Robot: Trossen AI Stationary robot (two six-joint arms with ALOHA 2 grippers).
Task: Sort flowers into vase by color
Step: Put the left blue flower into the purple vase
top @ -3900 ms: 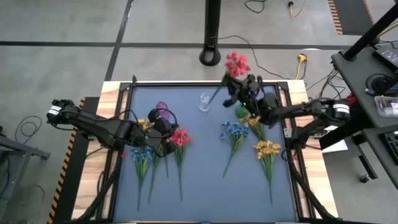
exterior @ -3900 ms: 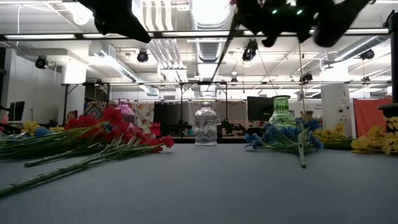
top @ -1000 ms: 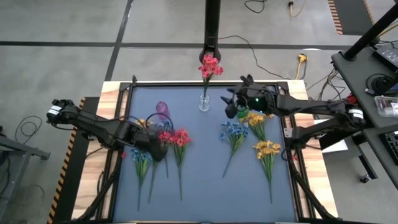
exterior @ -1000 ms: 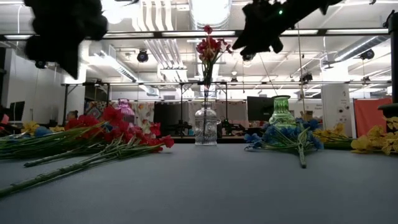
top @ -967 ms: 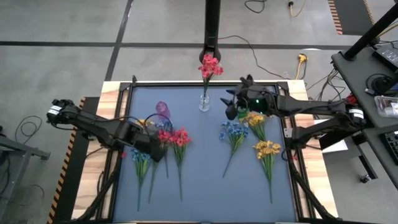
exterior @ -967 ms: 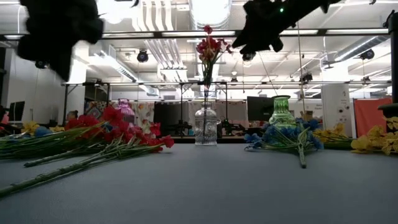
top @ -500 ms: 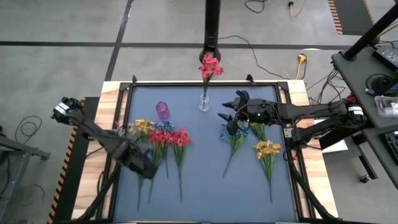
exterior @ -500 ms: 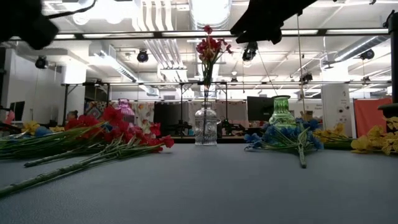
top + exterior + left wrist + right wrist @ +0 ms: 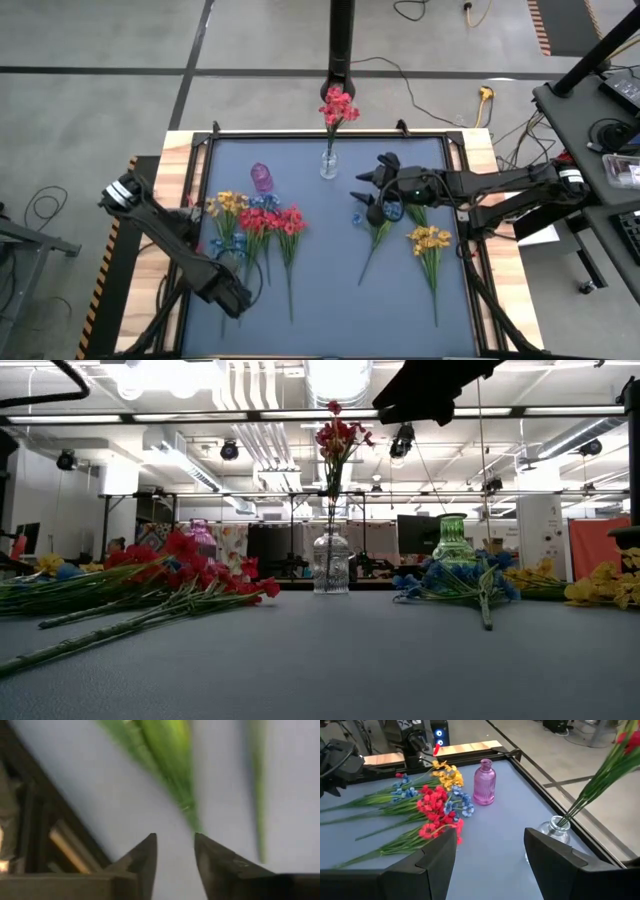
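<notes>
**Holding: sorting table, one red sprig placed, both arms empty**

- Table (image 9: 330, 300): blue-grey mat in a dark frame. Flowers lie in two loose groups, one within each arm's reach.
- Left arm: reaches along the near-left edge. Left gripper (image 9: 232, 296) sits over the stem ends of the left group; its wrist view shows the fingers (image 9: 145, 857) slightly parted with nothing between them, green stems just beyond. Half a second ago it was nearer the blossoms; it has drawn back toward the near edge, likely to take a stem low down.
- Right arm: comes in from the right side. Right gripper (image 9: 372, 190) hovers over the blue sprig (image 9: 378, 222) at mid-table, fingers spread wide and empty, probably lining up its next pick. One second ago it stood farther back, beside the green vase.
- Left flower group (image 9: 255, 222): red, blue and yellow-orange sprigs lying flat, stems pointing to the near edge, mixed and unsorted.
- Right flower group: two yellow-orange sprigs (image 9: 430, 242) flat beside the blue sprig, right of centre.
- Red sprig (image 9: 337, 105): upright in the clear vase (image 9: 328, 165) at the far middle; 3.9 seconds ago it was in the right gripper.
- Pink vase (image 9: 261, 177): far left, empty.
- Green vase (image 9: 452, 542): far right, empty, hidden under the arm in the high view.
</notes>
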